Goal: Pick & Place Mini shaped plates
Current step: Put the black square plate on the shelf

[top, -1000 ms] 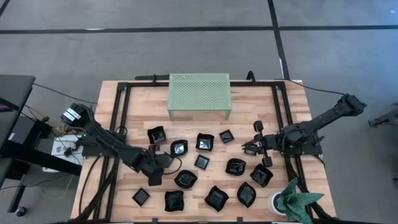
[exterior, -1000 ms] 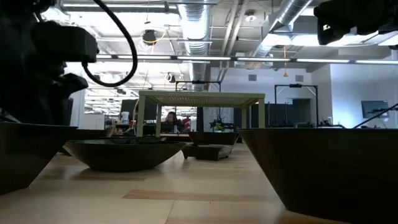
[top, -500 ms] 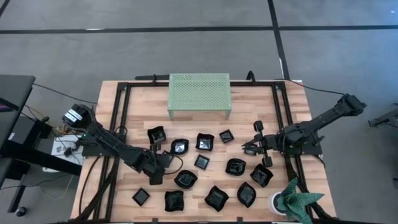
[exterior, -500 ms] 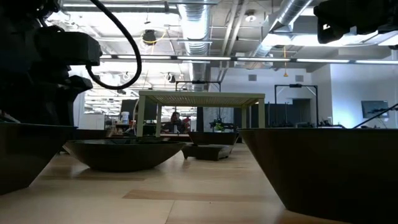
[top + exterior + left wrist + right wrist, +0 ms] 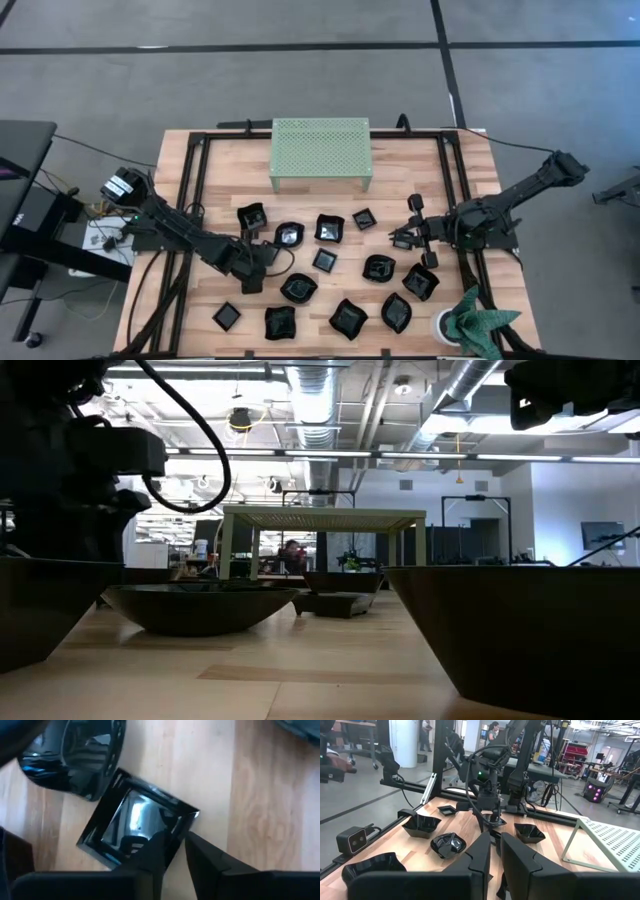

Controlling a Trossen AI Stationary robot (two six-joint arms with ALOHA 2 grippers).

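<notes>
Taking the table's centre as the dial and the green stand as 12 o'clock, I count thirteen mini shaped plates (image 5: 348,317), all glossy black.

Nearest, along the 6 o'clock edge, is a row of four. A green leafy thing in a white cup (image 5: 447,325) stands at the 5 o'clock corner.

Four more plates lie across the middle, from 7 to 4 o'clock. At 8 o'clock the left gripper (image 5: 175,842) is down on the thirteenth, a square plate (image 5: 130,825). Its fingers are narrowed onto the rim by one corner, one inside the dish and one outside. That plate lies flat on the wood, and a round plate (image 5: 75,760) overlaps its far edge.

The last four plates sit just beyond the centre, from 10 to 1 o'clock. At 3 o'clock the right gripper (image 5: 494,840) hangs above the wood. Its fingers are slightly parted with only a slit between them, and they hold nothing.

One pale green perforated stand (image 5: 320,150) stands at 12 o'clock, with nothing on top.

The table (image 5: 470,170) is light plank wood, crossed by black rails (image 5: 195,190), and it sits on grey floor (image 5: 300,60) marked with dark lines.

Beyond it, the low view shows an open workshop with ceiling ducts (image 5: 310,400) and strip lights. A person (image 5: 493,729) shows far off in the right wrist view.
</notes>
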